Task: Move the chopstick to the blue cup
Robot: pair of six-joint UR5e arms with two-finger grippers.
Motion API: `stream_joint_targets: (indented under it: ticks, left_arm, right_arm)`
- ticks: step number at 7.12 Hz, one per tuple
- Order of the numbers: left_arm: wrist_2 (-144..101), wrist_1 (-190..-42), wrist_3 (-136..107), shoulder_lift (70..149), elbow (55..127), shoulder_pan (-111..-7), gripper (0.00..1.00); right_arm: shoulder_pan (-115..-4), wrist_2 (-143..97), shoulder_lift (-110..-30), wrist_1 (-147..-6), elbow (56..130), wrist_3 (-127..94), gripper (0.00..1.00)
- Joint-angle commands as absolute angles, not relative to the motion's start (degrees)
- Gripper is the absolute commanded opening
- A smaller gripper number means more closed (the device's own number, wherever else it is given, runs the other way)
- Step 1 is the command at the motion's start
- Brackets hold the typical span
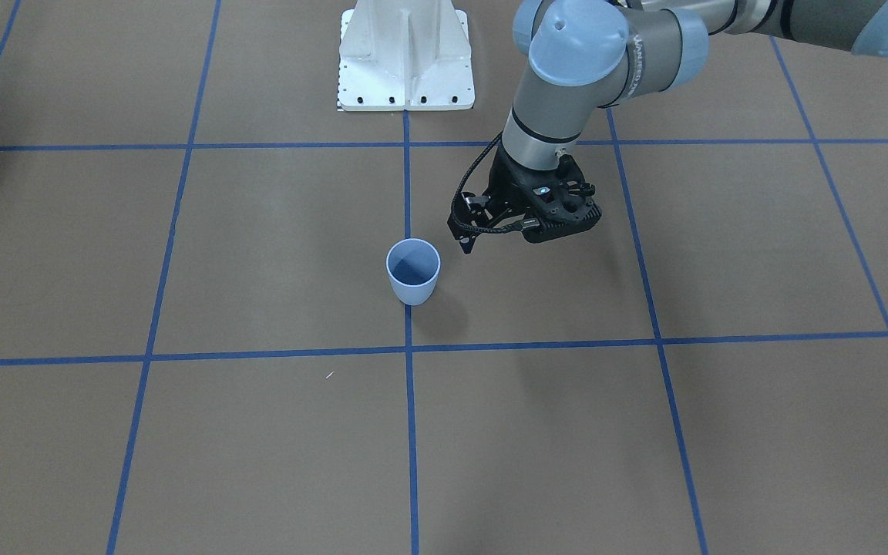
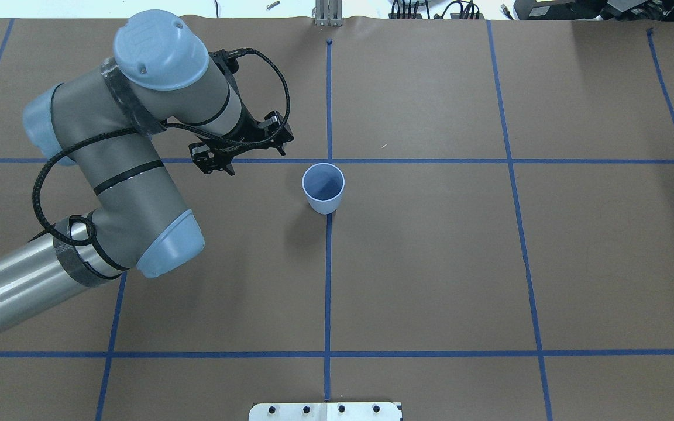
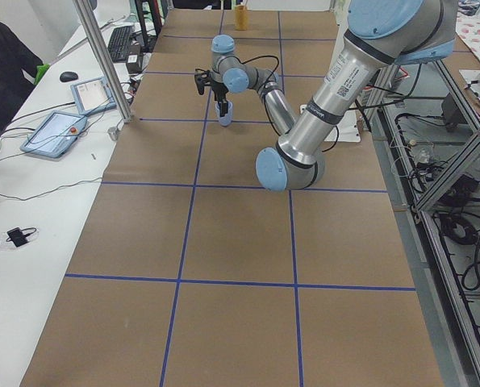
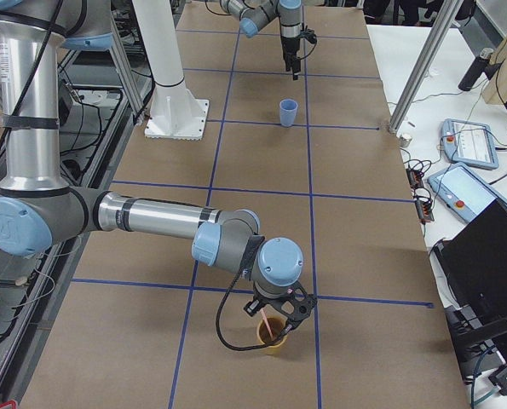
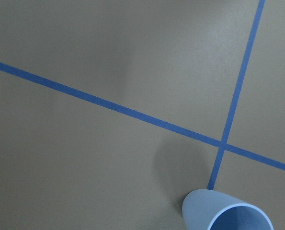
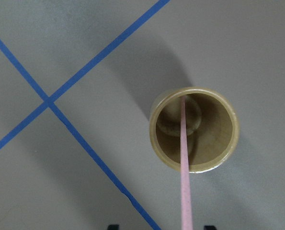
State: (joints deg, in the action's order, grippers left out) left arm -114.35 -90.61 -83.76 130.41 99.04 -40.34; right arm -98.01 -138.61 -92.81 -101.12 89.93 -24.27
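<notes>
The overhead and front-facing views stop short of the right arm, so the pink chopstick (image 6: pixel 184 143) shows only in the right wrist view and, small, from the right end. It stands leaning in a tan cup (image 6: pixel 234 130), its lower end at the cup's bottom and its upper end running off the frame's lower edge. The right gripper (image 4: pixel 276 322) hangs over this cup. Only two dark fingertips (image 6: pixel 113 226) peek in at that edge, so the jaws stand part open, with the chopstick passing between them untouched. The left gripper (image 1: pixel 465 240) hovers just beside the blue cup (image 1: pixel 413 271), apart from it. Its jaws are in view from the front, and they stand wide open. The left wrist view catches most of the blue cup, side and rim, at its lower right edge. The blue cup stands upright on the centre tape line, with bare brown surface (image 1: pixel 644 432) on every side and the white pedestal (image 1: pixel 405 58) well apart. The tan cup sits near the surface's right end, just beside a tape crossing, well apart from the blue cup.
</notes>
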Motion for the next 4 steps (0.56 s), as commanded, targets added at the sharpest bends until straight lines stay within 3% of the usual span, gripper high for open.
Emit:
stream_joint_targets:
  ticks: [1,4]
  left_arm:
    - [-114.3,-90.6,-83.8,130.3,99.1,-40.3,0.98]
    - [-114.3,-90.6,-83.8,130.2,99.1,-40.3,0.98]
  right_arm:
    - [-97.4,-138.7,-92.8,-101.2,89.7,-24.4,0.67]
    - [-97.0,-138.8,-92.8,-101.2,89.6,-24.4,0.64]
